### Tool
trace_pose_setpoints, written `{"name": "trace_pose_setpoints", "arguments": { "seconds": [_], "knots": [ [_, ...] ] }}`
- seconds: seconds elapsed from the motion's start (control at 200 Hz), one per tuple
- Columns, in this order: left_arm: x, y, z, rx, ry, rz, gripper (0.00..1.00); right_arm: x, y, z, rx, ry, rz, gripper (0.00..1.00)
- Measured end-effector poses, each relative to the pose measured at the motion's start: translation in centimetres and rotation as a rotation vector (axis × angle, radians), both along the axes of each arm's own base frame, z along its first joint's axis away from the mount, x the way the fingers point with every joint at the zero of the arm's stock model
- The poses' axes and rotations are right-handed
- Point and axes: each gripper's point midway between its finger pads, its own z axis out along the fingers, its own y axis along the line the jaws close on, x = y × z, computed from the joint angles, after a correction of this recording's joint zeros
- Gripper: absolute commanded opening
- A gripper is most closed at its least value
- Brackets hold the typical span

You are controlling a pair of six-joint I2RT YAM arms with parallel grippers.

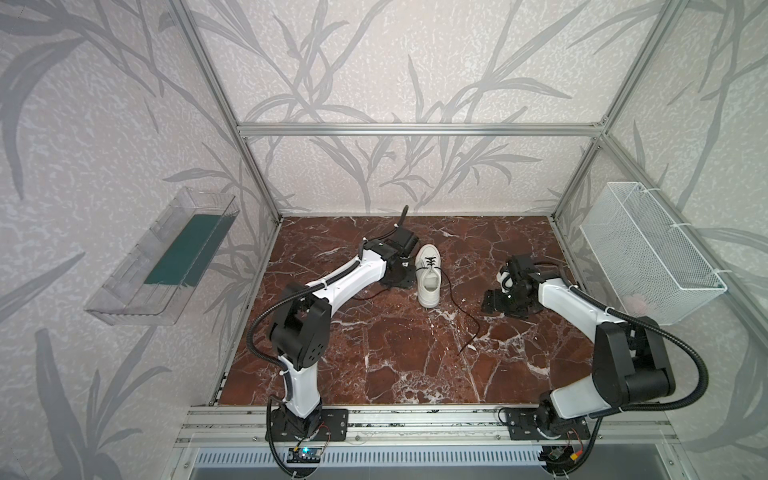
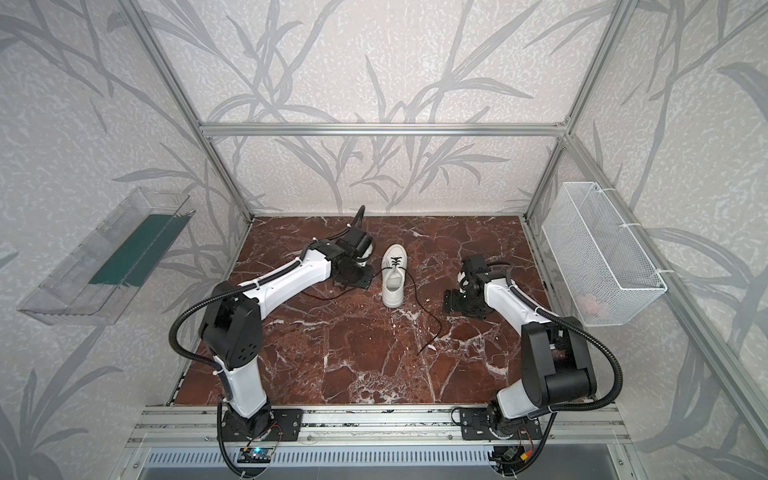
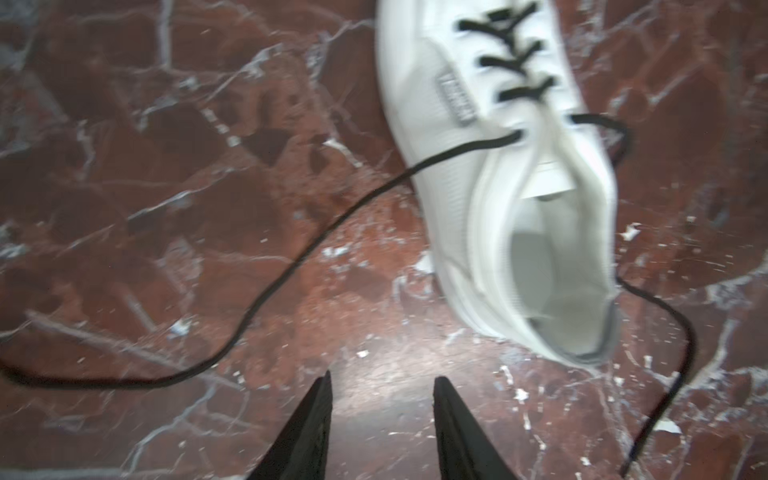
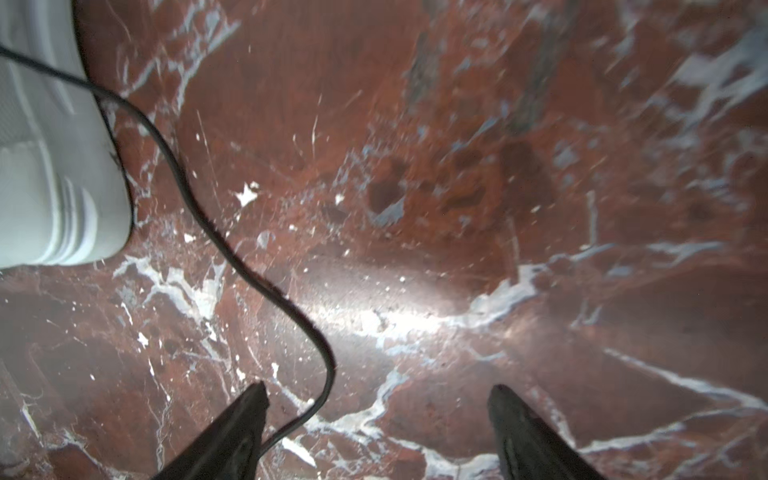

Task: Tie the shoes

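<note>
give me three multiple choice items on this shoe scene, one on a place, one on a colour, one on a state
1. Where does the white low-top sneaker stand?
A. in the white wire basket
B. on the red-brown marble tabletop, between the two arms
C. in the clear plastic tray

2. What colour are its thin laces?
A. black
B. white
C. red

3. How are the laces?
A. tied in a bow
B. untied, ends trailing on the table
C. removed from the shoe

Answers:
1 B, both top views show it between the arms.
2 A, the left wrist view shows black laces.
3 B, loose ends run out either side.
</note>
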Motion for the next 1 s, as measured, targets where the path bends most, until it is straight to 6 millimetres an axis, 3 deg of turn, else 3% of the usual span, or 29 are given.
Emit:
{"name": "trace_pose_setpoints", "arguments": {
  "seconds": [0.165, 0.34, 0.53, 1.0],
  "knots": [
    [-0.6, 5.0, -2.1, 0.036, 0.045, 0.08, 0.43, -2.2, 2.1, -0.9, -0.02, 0.052, 0.054, 0.59],
    [-1.8, 7.6, -4.2, 0.06, 0.091, 0.12, 0.43, -3.2, 3.4, -1.9, -0.049, 0.079, 0.082, 0.49],
    [-2.3, 8.3, -4.9, 0.056, 0.097, 0.133, 0.42, -3.9, 3.4, -3.5, -0.104, 0.122, 0.097, 0.38],
    [-2.1, 8.1, -4.4, 0.045, 0.086, 0.132, 0.42, -3.8, 3.8, -4.3, -0.175, 0.119, 0.128, 0.14]
  ]
}}
